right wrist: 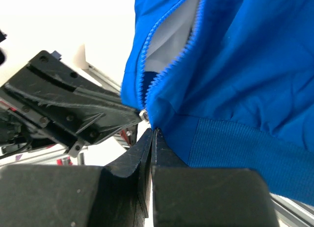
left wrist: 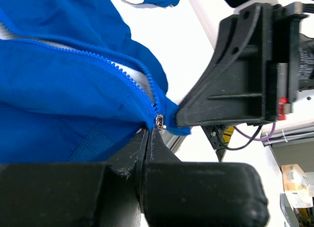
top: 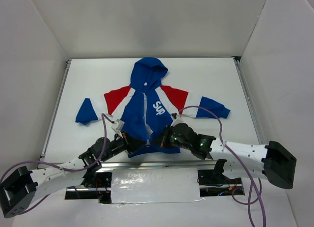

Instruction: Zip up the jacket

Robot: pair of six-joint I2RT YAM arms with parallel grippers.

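Lying flat on your white bench (top: 221,79), the jacket (top: 135,116) sits centre, hood away, zipper (top: 145,114) open, white walls (top: 147,20) on three sides. Your left end effector (left wrist: 149,131) and right end effector (right wrist: 153,132) are both pressed together, pinching its hem beside the zipper's foot.

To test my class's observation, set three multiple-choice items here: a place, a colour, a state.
1. Where is the zipper slider on the jacket? A) at the collar B) at the hem C) halfway up
2. The shoulders are: A) red B) green C) yellow
3. The left gripper and right gripper are: A) wide open B) clear of the jacket C) shut on the jacket
Answers: B, the slider sits by the hem; A, red panels flank the hood; C, closed fingers grip it.
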